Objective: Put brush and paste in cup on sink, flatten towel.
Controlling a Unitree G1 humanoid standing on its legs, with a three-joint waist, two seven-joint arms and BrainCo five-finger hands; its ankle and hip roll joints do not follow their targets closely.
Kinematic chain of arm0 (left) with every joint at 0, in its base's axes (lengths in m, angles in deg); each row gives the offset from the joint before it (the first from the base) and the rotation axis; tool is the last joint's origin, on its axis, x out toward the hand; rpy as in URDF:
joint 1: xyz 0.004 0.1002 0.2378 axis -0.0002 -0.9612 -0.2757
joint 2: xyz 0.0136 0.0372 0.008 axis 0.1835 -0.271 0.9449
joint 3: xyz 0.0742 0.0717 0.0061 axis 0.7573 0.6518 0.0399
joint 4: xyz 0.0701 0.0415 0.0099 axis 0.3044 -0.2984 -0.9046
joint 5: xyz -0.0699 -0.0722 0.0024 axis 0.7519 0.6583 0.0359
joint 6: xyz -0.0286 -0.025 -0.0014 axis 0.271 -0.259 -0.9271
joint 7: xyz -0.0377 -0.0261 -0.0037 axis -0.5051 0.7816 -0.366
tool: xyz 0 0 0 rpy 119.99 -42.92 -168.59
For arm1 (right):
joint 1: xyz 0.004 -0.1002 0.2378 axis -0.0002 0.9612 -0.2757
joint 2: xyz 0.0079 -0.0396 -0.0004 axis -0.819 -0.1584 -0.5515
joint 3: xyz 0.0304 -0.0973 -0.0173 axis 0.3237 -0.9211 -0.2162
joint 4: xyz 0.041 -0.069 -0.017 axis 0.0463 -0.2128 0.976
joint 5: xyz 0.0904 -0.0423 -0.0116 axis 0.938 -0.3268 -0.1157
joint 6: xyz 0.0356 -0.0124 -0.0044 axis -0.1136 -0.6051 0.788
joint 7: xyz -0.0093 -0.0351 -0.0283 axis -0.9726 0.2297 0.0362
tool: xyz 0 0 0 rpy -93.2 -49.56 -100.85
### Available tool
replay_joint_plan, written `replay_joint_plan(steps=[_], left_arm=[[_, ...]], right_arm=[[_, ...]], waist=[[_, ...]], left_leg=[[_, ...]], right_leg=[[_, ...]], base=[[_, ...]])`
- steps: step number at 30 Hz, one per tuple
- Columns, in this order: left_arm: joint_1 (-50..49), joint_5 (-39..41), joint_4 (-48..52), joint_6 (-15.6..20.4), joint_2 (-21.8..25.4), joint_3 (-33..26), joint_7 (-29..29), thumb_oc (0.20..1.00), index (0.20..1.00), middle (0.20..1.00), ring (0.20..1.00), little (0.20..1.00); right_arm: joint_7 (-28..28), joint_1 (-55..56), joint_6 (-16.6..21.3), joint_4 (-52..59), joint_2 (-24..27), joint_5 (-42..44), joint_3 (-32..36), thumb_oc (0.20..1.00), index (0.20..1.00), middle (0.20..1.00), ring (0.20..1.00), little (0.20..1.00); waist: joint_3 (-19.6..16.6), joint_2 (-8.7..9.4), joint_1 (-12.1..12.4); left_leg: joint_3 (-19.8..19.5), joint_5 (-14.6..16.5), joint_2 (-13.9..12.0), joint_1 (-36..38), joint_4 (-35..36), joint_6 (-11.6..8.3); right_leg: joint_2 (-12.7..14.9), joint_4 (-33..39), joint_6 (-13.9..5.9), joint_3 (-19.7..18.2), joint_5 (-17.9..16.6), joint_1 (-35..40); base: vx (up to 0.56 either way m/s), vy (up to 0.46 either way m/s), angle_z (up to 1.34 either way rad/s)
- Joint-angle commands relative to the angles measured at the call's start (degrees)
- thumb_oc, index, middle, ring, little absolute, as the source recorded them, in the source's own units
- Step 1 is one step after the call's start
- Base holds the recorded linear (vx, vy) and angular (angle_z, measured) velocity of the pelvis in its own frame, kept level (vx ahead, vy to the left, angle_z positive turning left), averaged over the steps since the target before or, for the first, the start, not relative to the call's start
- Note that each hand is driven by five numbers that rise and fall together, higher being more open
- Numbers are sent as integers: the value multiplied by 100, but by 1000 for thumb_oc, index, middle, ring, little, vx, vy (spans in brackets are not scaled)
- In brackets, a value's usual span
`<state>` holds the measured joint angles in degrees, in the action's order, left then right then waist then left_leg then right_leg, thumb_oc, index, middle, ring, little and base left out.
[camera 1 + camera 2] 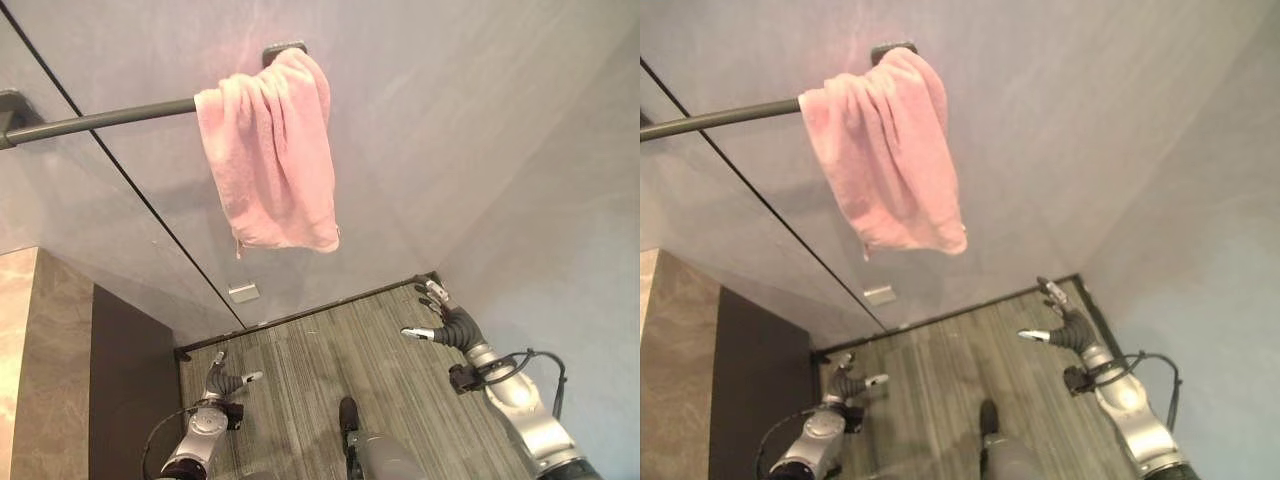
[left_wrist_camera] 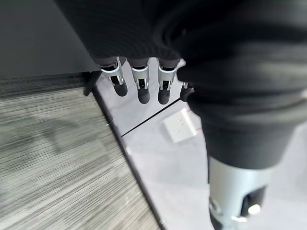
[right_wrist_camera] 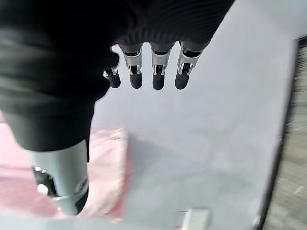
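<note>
Wall [image 1: 460,140]: a pale grey surface is seen across most of the head views, split by a thin dark seam [image 1: 130,180] running down to the floor.
Floor [image 1: 330,370]: grey striped planks are seen below the wall, bordered by a dark skirting strip.
Cabinet [image 1: 60,380]: a beige top with a dark side panel is seen at the left edge, beside the left arm.
Towel [image 1: 270,150]: a pink towel is draped over the rail near its right-hand end; it is bunched and creased, not spread flat, with one corner hanging lowest at the right.
Rail [image 1: 100,120]: a dark bar is mounted on the wall and runs from the left bracket to the towel.
Right hand [image 1: 440,318]: it is raised toward the wall, well below the towel and apart from it; in its wrist view the fingers [image 3: 158,72] are straight and nothing is held, with pink cloth seen beyond the thumb.
Left hand [image 1: 225,380]: it is held low over the floor near the cabinet; its fingers [image 2: 141,84] are relaxed and empty.
Wall plate [image 1: 243,292]: a small pale plate is fixed low on the wall, right of the seam.
</note>
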<state>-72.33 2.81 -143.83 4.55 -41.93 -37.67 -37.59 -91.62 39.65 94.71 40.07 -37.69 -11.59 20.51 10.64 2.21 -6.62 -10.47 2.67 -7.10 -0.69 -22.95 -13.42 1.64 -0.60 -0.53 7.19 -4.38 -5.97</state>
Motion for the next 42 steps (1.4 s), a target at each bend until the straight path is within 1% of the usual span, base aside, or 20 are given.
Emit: replay_joint_plan(steps=[1,2,5,6,7,8,10,11,15,20,21,23,25,27,28,30,31,34,36,42], left_arm=[[206,-43,286,208,560,38,-58,1000,1000,1000,1000,1000],[206,-43,287,207,558,41,-58,1000,1000,1000,1000,1000],[224,-120,661,206,661,36,-72,1000,1000,1000,1000,1000],[220,-120,666,203,659,45,-72,1000,1000,1000,1000,1000],[187,-135,921,244,720,42,-86,1000,1000,1000,1000,1000],[186,-135,921,244,720,42,-86,1000,1000,1000,1000,1000],[50,-162,1432,321,846,-4,16,1000,1000,1000,1000,1000],[-125,-161,1940,322,921,-4,-53,1000,1000,1000,1000,1000],[-255,-220,2577,386,1145,-16,-182,1000,1000,1000,1000,1000],[-305,-169,3699,436,1851,139,-657,1000,1000,1000,1000,1000],[-237,-5,3933,470,2063,205,-854,1000,1000,1000,1000,1000],[-165,93,4067,508,2213,236,-962,1000,1000,1000,1000,1000],[61,479,4372,581,2700,374,-1295,1000,1000,1000,1000,1000],[158,654,4498,621,2878,427,-1451,1000,1000,1000,1000,1000],[346,893,4551,672,3098,546,-1586,1000,1000,1000,1000,1000],[503,896,4506,760,3158,726,-1467,1000,1000,1000,1000,1000],[657,1249,4660,630,3272,753,-1757,1000,1000,1000,1000,1000],[833,1350,4641,658,3219,920,-1801,1000,1000,1000,1000,1000],[1205,1647,4622,648,3149,1318,-2001,1000,1000,1000,1000,1000],[2056,2038,4815,533,3016,2217,-2248,1000,1000,1000,1000,1000]], right_arm=[[-346,420,455,905,276,1131,385,1000,1000,1000,1000,1000],[-348,426,452,911,278,1134,392,1000,1000,1000,1000,1000],[-279,773,533,1400,336,1527,1083,1000,1000,1000,1000,1000],[-281,794,525,1415,336,1530,1098,1000,1000,1000,1000,1000],[-246,888,583,1523,322,1588,1441,1000,1000,1000,1000,1000],[-246,889,583,1523,321,1588,1441,1000,1000,1000,1000,1000],[-51,792,696,1390,243,1514,1619,1000,1000,1000,1000,1000],[59,666,622,1241,317,1276,1744,1000,1000,1000,1000,1000],[124,319,613,806,396,1266,1794,1000,1000,1000,1000,1000],[-234,-217,413,86,440,2118,1437,1000,1000,1000,1000,1000],[-322,-455,331,-184,473,2196,1242,1000,1000,1000,1000,1000],[-429,-602,280,-364,466,2374,1117,1000,1000,1000,1000,1000],[-557,-924,186,-814,522,2652,904,1000,1000,1000,1000,1000],[-603,-1004,138,-941,549,2729,891,1000,1000,1000,1000,1000],[-607,-1253,125,-1171,604,2909,763,1000,1000,1000,1000,1000],[-552,-1481,231,-1297,741,2789,592,1000,1000,1000,1000,1000],[-651,-1459,41,-1276,819,2819,618,1000,1000,1000,1000,1000],[-718,-1524,37,-1302,812,3050,532,1000,1000,1000,1000,1000],[-774,-1949,41,-1486,995,3113,235,1000,1000,1000,1000,1000],[-855,-2626,-38,-1522,1439,3101,-319,1000,1000,1000,1000,1000]], waist=[[51,393,67],[55,379,71],[28,352,-16],[25,351,-9],[-22,331,-11],[-28,333,-12],[-96,201,41],[-115,219,118],[-244,204,178],[-294,241,398],[-262,240,454],[-230,237,489],[-210,146,488],[-237,150,481],[-298,177,504],[-290,208,481],[-307,231,477],[-342,298,526],[-486,299,558],[-538,251,519]], left_leg=[[1370,-732,108,-367,-1257,789],[1365,-715,94,-379,-1286,788],[2146,-614,-125,-796,-649,776],[2148,-608,-122,-791,-647,779],[2418,-474,-202,-935,100,829],[2419,-479,-198,-937,106,829],[2508,-905,-285,-890,1717,707],[2241,-904,-250,-757,1804,681],[2206,-734,-130,-549,1940,752],[2247,-396,117,-221,2028,1028],[2267,-313,182,-122,2081,1142],[2298,-285,226,-37,2130,1197],[2157,-333,213,78,2282,1214],[2116,-325,240,134,2341,1204],[2063,-307,259,175,2418,1137],[1967,-248,249,175,2412,1113],[1885,-262,240,183,2346,1084],[1871,-279,225,236,2376,1031],[1844,-344,163,290,2452,938],[1670,-498,1,349,2602,762]], right_leg=[[356,-48,-398,-300,52,184],[344,-48,-397,-297,51,185],[324,44,-403,-48,286,459],[328,46,-406,-47,290,464],[365,61,-478,76,409,587],[368,60,-479,76,409,581],[307,112,-575,168,510,705],[371,119,-635,167,525,834],[438,102,-709,165,540,883],[649,-647,-888,5,560,724],[736,-1190,-1020,-16,295,439],[793,-1534,-1129,-15,148,309],[693,-1983,-1184,-112,-40,-44],[692,-1754,-1143,-82,6,-53],[793,-984,-1074,-13,35,-30],[811,-549,-1063,-130,38,-35],[845,-513,-1131,-210,-36,143],[819,-280,-1074,-201,-4,327],[756,38,-1012,52,71,601],[592,62,-871,319,286,793]], base=[[201,-292,25],[207,-264,32],[237,-124,47],[255,1,75],[173,18,74],[331,84,73],[327,151,22],[239,109,-7],[202,128,-23],[113,175,-1],[65,192,1],[54,150,-7],[110,139,8],[119,8,20],[89,-54,13],[132,-88,2],[111,-71,22],[93,-68,58],[163,-136,24],[98,-102,17]])
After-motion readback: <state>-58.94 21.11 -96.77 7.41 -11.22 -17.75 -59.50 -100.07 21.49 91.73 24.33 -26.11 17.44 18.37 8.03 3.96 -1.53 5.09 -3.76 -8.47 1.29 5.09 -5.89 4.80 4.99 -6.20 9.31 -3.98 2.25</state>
